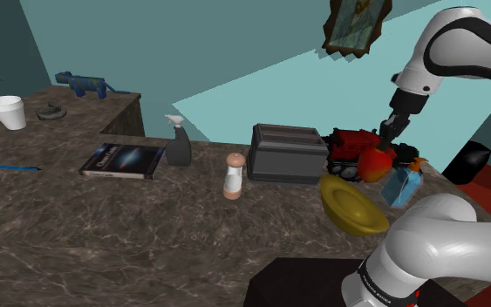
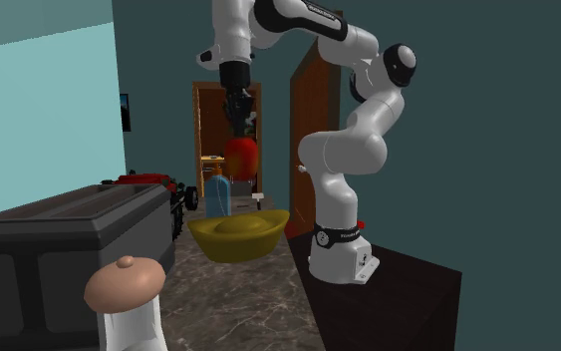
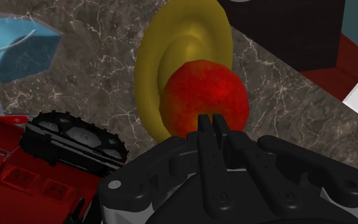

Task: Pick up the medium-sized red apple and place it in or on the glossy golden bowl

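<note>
I read the all-black two-finger gripper [image 3: 210,122] as closed on the round red apple [image 3: 203,95], its fingers clasping the fruit near the top. The apple hangs clear of the surface, above the glossy golden bowl [image 1: 352,208]. I cannot tell whether it sits over the bowl's centre or its rim.

Hazards, as I judge them:
- Off-centre release: the apple strikes the sloped rim and rolls onto the dark marbled counter [image 1: 147,235].
- Fast swing: the fruit slips from the narrow hold.
- Descent off-line: the hand knocks the light-blue carton [image 1: 402,186] just beside the bowl, or the red toy vehicle with black tyres [image 3: 56,143] near it.

Containers: the bowl holds nothing I can see. The carton's contents are not visible.
</note>
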Robot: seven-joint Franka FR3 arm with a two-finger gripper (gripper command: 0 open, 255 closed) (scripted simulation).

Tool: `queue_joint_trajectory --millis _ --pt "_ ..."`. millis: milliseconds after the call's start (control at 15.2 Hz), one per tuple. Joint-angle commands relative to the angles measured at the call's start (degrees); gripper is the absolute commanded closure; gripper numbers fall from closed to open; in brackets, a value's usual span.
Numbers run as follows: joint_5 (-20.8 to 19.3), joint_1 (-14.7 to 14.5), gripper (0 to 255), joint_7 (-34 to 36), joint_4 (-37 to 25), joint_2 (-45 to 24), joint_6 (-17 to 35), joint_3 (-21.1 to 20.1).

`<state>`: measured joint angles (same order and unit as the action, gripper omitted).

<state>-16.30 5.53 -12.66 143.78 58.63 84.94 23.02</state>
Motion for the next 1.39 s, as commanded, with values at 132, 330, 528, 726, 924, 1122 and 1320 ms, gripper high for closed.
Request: queue_joint_trajectory --millis 132,330,528,726,924,1122,1320 --pt "-1.02 0.49 255 -0.09 3.23 0.75 2.55 1.04" --pt "-1.76 0.87 255 -0.07 5.68 1.24 4.49 1.77" --pt "-2.55 1.26 255 -0.05 8.06 1.62 6.48 2.57" --pt "-3.39 1.67 255 -0.04 10.37 1.87 8.53 3.42" --pt "-4.3 2.08 255 -0.04 12.61 1.97 10.64 4.35" --pt "-5.14 2.45 255 -0.04 14.48 1.93 12.52 5.19" --pt "-5.14 2.45 255 -0.04 14.48 1.93 12.52 5.19"
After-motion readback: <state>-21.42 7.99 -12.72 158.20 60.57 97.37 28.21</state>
